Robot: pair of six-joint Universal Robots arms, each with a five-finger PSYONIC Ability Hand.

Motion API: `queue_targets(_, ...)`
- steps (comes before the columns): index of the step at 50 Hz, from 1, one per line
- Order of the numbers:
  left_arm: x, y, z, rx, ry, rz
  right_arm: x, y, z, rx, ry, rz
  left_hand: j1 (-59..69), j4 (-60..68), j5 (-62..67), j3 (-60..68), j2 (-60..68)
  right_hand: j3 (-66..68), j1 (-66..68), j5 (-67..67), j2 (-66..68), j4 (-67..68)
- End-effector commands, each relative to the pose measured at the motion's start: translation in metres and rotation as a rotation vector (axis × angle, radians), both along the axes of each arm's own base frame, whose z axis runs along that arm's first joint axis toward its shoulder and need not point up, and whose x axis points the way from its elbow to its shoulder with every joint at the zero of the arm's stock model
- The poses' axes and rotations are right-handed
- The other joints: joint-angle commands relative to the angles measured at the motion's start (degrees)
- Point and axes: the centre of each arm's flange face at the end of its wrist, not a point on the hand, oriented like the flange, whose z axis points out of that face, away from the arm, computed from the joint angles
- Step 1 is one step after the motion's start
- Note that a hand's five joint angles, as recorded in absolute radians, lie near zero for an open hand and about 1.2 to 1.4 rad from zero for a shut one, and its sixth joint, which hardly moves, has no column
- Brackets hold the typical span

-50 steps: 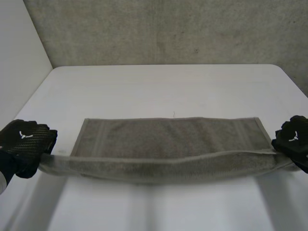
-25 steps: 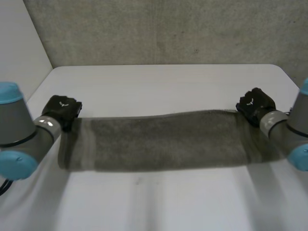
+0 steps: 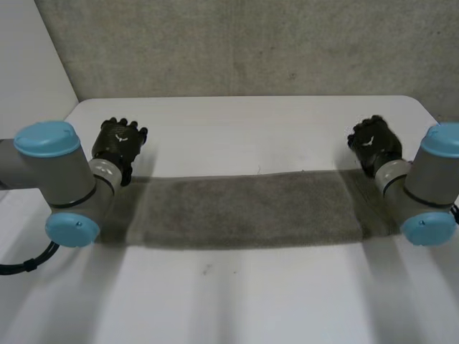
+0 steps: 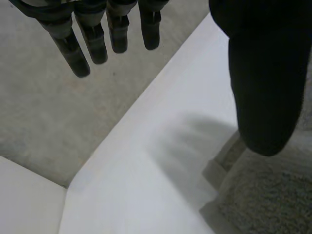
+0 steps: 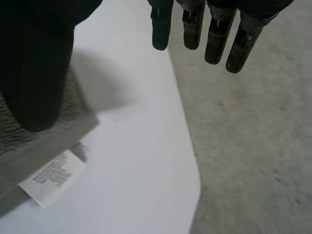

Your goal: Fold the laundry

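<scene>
towel (image 3: 244, 211) flat on table (image 3: 244, 129) — left hand (image 3: 120, 145), right hand (image 3: 373, 143) splayed near ends.

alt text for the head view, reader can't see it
A grey towel, folded into a long strip, lies flat across the white table. The left hand and right hand are open near its two far corners, holding nothing.

A white table (image 3: 251, 129) with rounded far corners takes up most of the head view, its top smooth, matte and unevenly lit by soft light. Beyond its far edge is a grey speckled surface (image 3: 251, 43); I cannot tell whether it is wall or floor. A plain white panel (image 3: 29, 50) stands along the table's left side
</scene>
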Motion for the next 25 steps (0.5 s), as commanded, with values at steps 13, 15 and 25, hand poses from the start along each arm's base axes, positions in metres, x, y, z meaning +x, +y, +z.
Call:
queue_targets(13,0.024,0.071,0.064,-0.068,0.053,0.008,-0.025,0.076,0.091,0.151,-0.496,-0.093,-3.5,-3.0,-4.0,-3.1,-2.9,-2.3,-2.3,-3.4,-3.3,-3.5)
queue_targets(15,0.026,0.079,0.063,-0.07,0.101,0.011,-0.039,0.085,0.082,0.246,-0.485,-0.138,-3.5,-3.0,-4.0,-3.1,-2.9,-2.3,-2.3,-3.4,-3.3,-3.5)
queue_targets(25,0.03,0.085,0.059,-0.056,0.292,0.026,-0.061,0.097,0.04,0.422,-0.472,-0.197,-3.5,-3.0,-4.0,-3.1,-2.9,3.3,3.3,2.2,2.4,2.1)
